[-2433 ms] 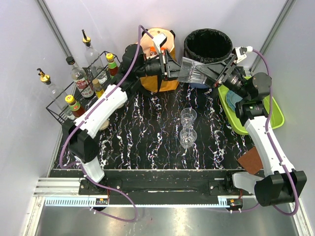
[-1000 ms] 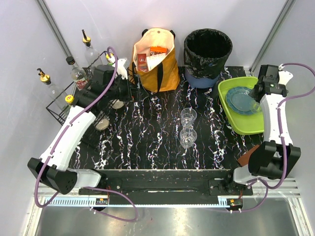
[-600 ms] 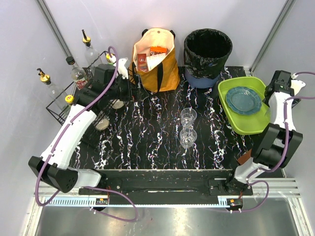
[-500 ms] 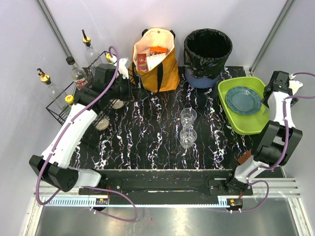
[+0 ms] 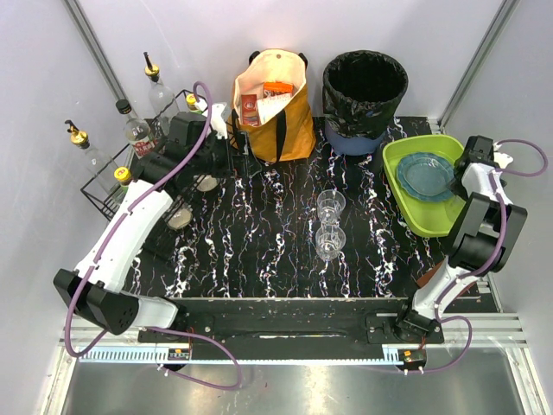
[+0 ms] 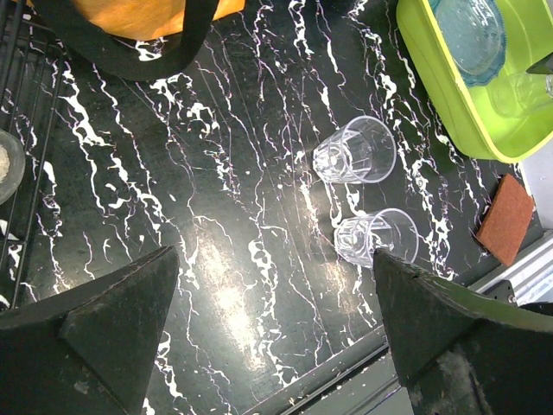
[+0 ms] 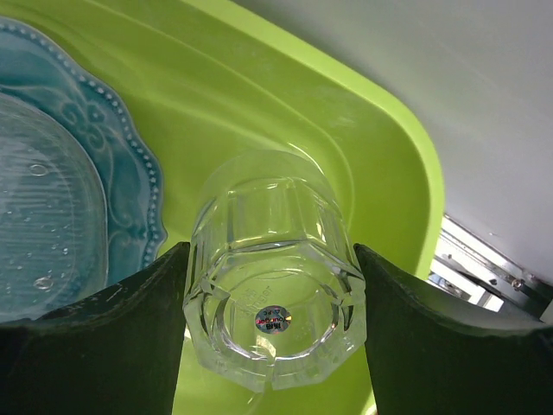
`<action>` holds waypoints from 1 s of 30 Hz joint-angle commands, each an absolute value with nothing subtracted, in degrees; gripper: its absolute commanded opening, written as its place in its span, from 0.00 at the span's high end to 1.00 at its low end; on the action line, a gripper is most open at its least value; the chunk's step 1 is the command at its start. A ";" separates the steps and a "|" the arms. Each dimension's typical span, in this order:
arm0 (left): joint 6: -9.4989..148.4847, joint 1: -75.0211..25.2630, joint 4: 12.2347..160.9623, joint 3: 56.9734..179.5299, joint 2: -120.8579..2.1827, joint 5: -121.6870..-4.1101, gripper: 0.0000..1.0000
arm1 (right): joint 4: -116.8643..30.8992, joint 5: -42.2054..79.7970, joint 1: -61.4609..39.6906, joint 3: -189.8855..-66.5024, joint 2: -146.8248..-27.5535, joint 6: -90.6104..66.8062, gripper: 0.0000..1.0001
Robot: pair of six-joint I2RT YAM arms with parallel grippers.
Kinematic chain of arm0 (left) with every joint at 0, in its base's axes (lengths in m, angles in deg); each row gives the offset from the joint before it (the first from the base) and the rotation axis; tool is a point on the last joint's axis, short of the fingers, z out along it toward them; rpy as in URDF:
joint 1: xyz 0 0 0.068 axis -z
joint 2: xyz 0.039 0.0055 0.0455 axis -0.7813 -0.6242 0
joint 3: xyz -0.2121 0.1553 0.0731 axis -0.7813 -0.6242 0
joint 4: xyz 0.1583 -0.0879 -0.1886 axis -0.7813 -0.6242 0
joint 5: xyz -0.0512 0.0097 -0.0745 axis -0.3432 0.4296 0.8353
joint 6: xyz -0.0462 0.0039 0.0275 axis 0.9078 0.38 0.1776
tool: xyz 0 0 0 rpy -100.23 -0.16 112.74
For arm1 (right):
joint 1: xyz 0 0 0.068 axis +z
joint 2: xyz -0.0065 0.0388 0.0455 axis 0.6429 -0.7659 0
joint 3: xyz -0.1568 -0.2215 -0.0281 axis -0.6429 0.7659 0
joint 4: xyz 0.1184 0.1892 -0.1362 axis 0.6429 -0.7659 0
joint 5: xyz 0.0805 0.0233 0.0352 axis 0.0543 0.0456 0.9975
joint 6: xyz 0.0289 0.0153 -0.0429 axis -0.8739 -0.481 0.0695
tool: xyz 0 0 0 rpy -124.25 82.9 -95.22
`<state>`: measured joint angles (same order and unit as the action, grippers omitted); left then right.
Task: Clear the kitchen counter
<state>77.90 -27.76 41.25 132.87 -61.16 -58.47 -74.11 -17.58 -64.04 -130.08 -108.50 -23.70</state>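
Right gripper [image 7: 273, 285] is clenched on a glass [image 7: 270, 216]; left gripper [image 6: 275, 259] hangs spread wide. The counter [image 5: 259, 233] lies left of the green tray [image 7: 302, 104], where dishes seem to collect, so I hold the glass inside it, beside the plate [image 7: 60, 199]. Two more glasses [image 5: 328, 242] stand left of the tray.

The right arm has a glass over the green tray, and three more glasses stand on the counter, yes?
No, only two stand on the counter: a far glass and a near glass, as the top view shows. The right tool does hold a third glass over the green tray.
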 commanded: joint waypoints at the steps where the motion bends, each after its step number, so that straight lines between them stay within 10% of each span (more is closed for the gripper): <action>1: 78.48 -27.82 42.75 135.29 -61.45 -61.32 0.01 | -71.13 -17.76 -64.36 -132.54 -111.31 -22.84 1.00; 4: 78.57 -27.82 42.66 135.64 -61.63 -61.14 0.01 | -71.04 -18.81 -64.36 -133.59 -113.24 -22.14 0.94; 9: 78.92 -27.74 42.75 135.82 -62.68 -59.47 0.01 | -70.95 -18.02 -64.36 -133.86 -114.22 -22.75 0.25; 13: 79.62 -27.74 43.45 134.94 -63.12 -57.81 0.01 | -70.86 -19.60 -64.36 -133.33 -111.41 -22.32 0.03; 30: 80.94 -12.46 53.29 121.85 -66.72 -53.49 0.03 | -83.08 0.93 -48.99 -136.32 -91.02 -27.40 0.00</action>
<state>81.27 -17.77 47.15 124.30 -64.73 -52.99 -79.77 -10.39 -54.99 -134.93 -96.45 -23.65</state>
